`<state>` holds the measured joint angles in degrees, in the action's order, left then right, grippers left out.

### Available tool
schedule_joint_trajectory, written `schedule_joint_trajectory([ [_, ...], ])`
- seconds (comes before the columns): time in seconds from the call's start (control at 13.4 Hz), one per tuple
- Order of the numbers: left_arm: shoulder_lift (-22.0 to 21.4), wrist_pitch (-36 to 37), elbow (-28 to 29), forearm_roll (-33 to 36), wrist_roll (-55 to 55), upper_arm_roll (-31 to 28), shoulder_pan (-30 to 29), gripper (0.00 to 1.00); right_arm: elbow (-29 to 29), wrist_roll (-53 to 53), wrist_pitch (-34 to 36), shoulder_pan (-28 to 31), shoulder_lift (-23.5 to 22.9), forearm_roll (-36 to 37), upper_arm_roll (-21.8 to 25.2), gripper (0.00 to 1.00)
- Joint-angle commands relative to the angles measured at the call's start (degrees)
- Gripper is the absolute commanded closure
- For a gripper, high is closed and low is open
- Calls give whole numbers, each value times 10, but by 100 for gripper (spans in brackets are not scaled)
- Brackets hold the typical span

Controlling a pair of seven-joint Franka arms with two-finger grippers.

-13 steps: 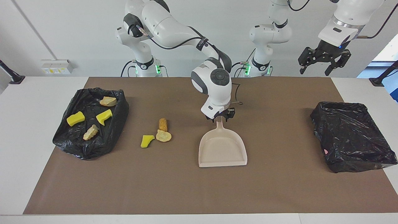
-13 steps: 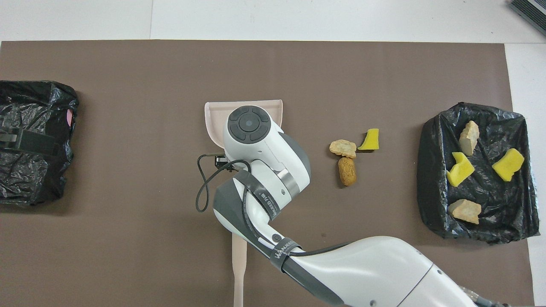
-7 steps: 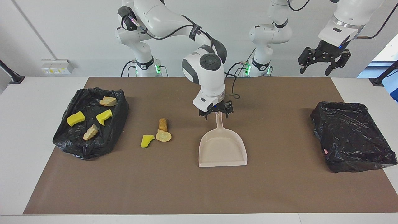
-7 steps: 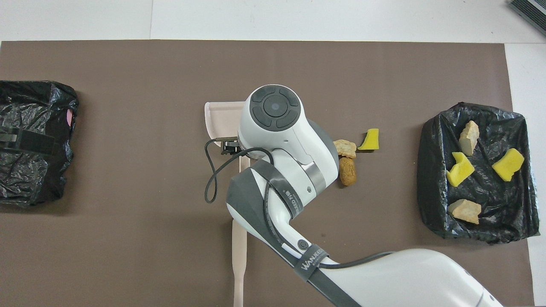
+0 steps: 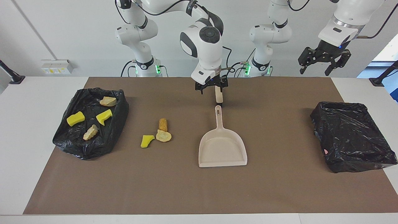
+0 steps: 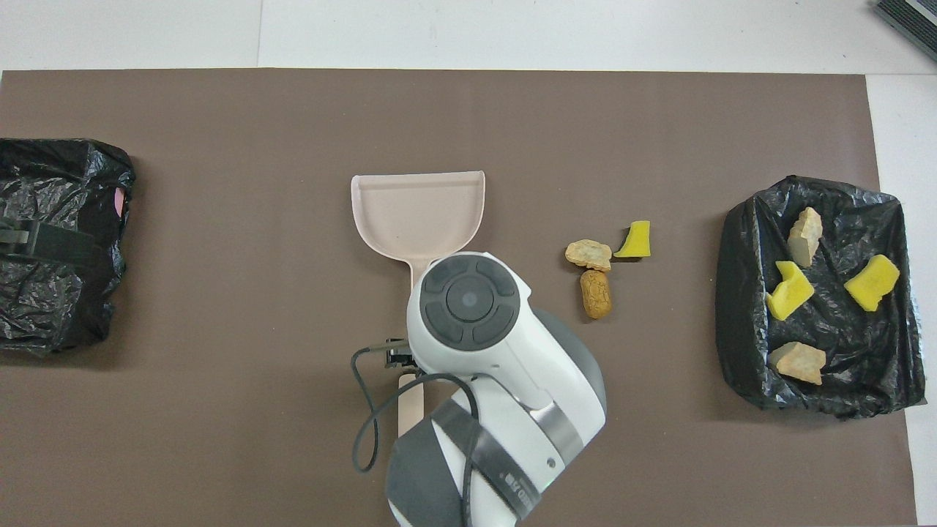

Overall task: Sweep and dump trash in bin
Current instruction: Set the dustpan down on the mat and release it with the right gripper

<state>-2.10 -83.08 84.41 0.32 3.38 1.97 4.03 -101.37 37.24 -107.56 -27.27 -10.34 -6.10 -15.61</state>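
Three scraps (image 5: 158, 132) on mat; four in bin (image 5: 116, 124); one dustpan (image 5: 222, 149).

The brown-matted white counter (image 5: 199, 193) (image 6: 219, 439) is viewed high from across, facing the robots, and steeply from overhead; both views share it.

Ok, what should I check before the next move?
1. Dustpan flat on the mat, empty: ok.
2. Right gripper open, holding nothing, raised over the brush handle: ok.
3. Left gripper open, waiting above its own end of the table: ok.
4. All trash binned: not ok, three loose scraps lie on the mat beside the dustpan.
5. Bin holds four binned scraps: ok.
6. Brush head position: cannot tell, hidden.
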Motion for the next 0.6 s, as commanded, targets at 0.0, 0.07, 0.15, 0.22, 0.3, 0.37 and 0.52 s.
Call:
schedule_joint_trajectory([
  [0.0, 0, 13, -9, 2, 3, 7, -10, 0, -108, 24, -23, -31, 79, -43, 1, 0],
  [0.07, 0, 13, -9, 2, 3, 7, -10, 0, -129, 34, -27, -37, 94, -50, 1, 0],
  [0.15, 0, 13, -9, 2, 3, 7, -10, 0, -148, 36, -27, -48, 107, -62, 1, 0],
  [0.22, 0, 13, -9, 2, 3, 7, -10, 0, -166, 36, -29, -58, 120, -79, 1, 0],
  [0.3, 0, 13, -9, 2, 3, 7, -10, 0, -181, 41, -39, -68, 125, -86, 1, 0],
  [0.37, 0, 13, -9, 2, 3, 7, -10, 0, -196, 54, -60, -83, 124, -86, 1, 0],
  [0.52, 0, 13, -9, 2, 3, 7, -10, 0, -224, 76, -107, -106, 119, -86, 1, 0],
])
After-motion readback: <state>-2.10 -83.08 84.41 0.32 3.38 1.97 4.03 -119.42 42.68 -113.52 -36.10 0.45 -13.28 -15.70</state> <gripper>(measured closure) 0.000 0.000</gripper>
